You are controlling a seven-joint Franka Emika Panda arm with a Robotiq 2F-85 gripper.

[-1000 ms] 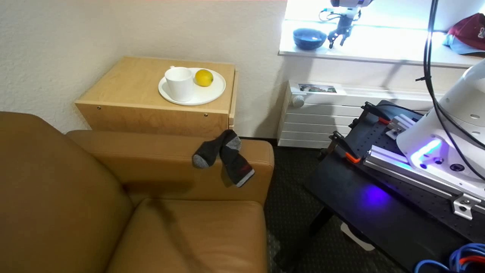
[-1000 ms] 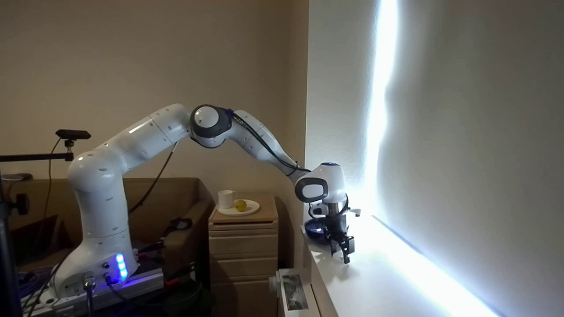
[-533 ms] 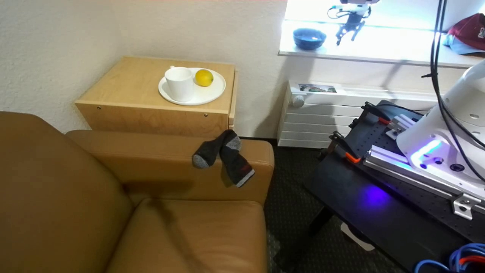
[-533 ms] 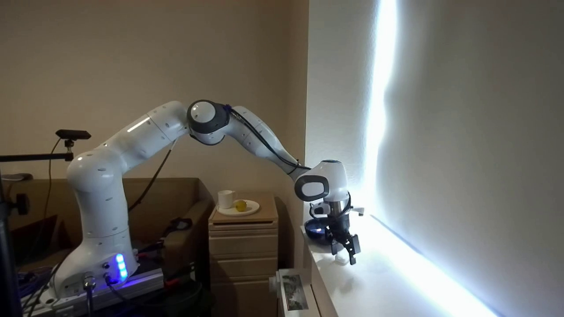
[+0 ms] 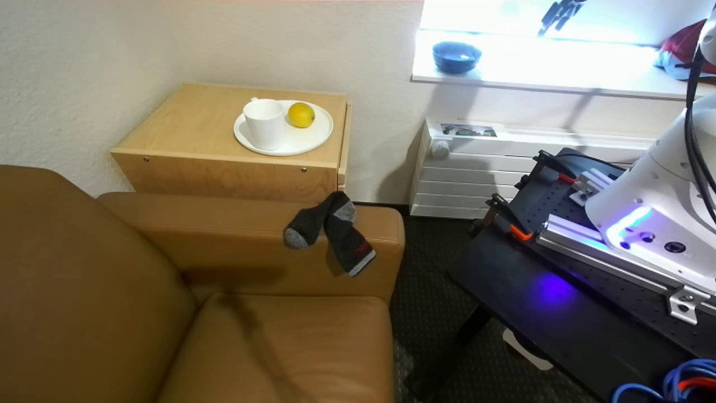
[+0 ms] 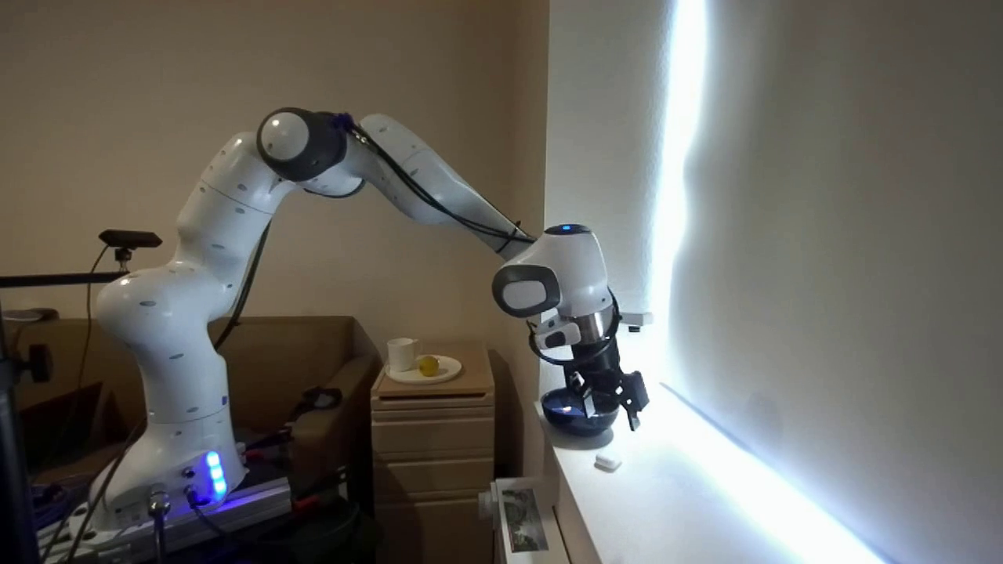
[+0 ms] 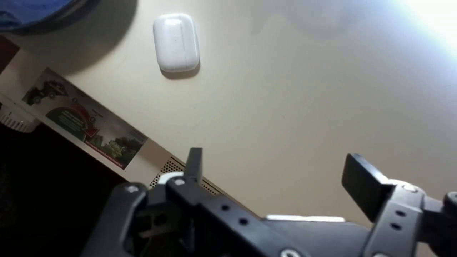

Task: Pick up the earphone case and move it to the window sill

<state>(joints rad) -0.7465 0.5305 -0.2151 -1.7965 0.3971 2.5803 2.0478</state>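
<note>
The small white earphone case (image 7: 176, 43) lies flat on the window sill (image 7: 250, 107), near the blue bowl. In an exterior view the same case (image 6: 608, 462) rests on the bright ledge (image 6: 666, 509), close to its front edge. Glare washes it out in the exterior view where the sill (image 5: 542, 67) is at the top. My gripper (image 6: 612, 417) hangs above the case, tilted, touching nothing. Its jaws stand wide apart in the wrist view, the black fingers (image 7: 362, 185) with only bare sill behind the gap between them.
A dark blue bowl (image 6: 576, 413) sits at the sill's end beside the case. At the opposite end lies a red cap (image 5: 688, 47). Below the sill is a white radiator (image 5: 475, 179). A wooden side table (image 5: 207, 123) carries a plate, mug and yellow fruit.
My jaws have spread and left the earphone case on the sill. The gripper has risen off it and moved away, uncovering the case.
</note>
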